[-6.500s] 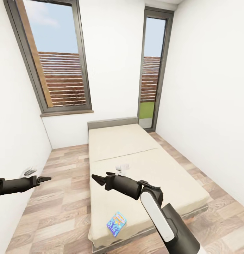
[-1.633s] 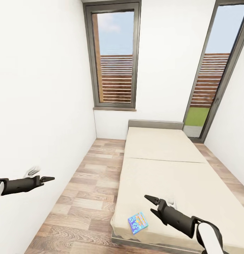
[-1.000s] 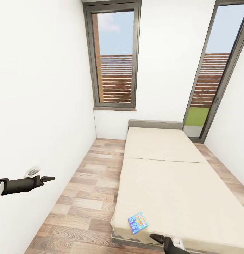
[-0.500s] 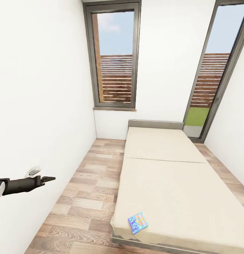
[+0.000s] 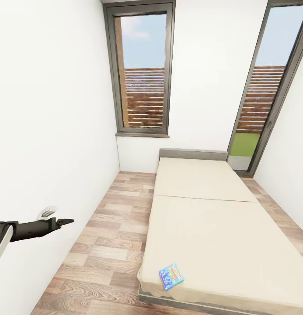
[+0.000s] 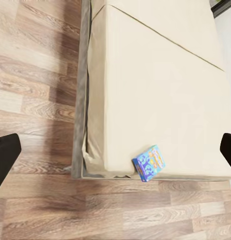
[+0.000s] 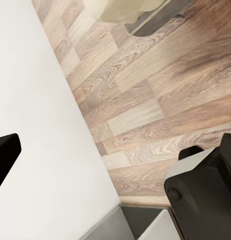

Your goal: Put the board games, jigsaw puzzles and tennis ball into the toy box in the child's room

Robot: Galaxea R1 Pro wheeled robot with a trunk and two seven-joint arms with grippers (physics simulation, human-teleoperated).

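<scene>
While the bed [image 5: 212, 218] fills the lower right of the head view, its cream mattress running from the grey headboard at centre down to the bottom edge, the wood floor [image 5: 107, 227] takes the lower middle and the white wall the left. The one toy in sight is a board game [image 5: 171, 276], a small blue printed box lying flat at the mattress's near left corner, just inside the edge, low in the frame and right of centre; in the left wrist view it sits at the same corner [image 6: 149, 162], close to the drooping sheet.

The left gripper [image 5: 64, 222] hangs at the lower left of the head view, over the floor and well apart from the box. The left wrist view shows its dark fingertips [image 6: 5, 155] at opposite edges of the frame, so its jaws stand wide. The right wrist view looks at floor and wall, with its fingers likewise far apart and empty.

I judge the step to be reaching for the box. It lies flat and thin, so a good grasp likely means coming in low from the floor side and pinching the edge nearest the mattress corner.
</scene>
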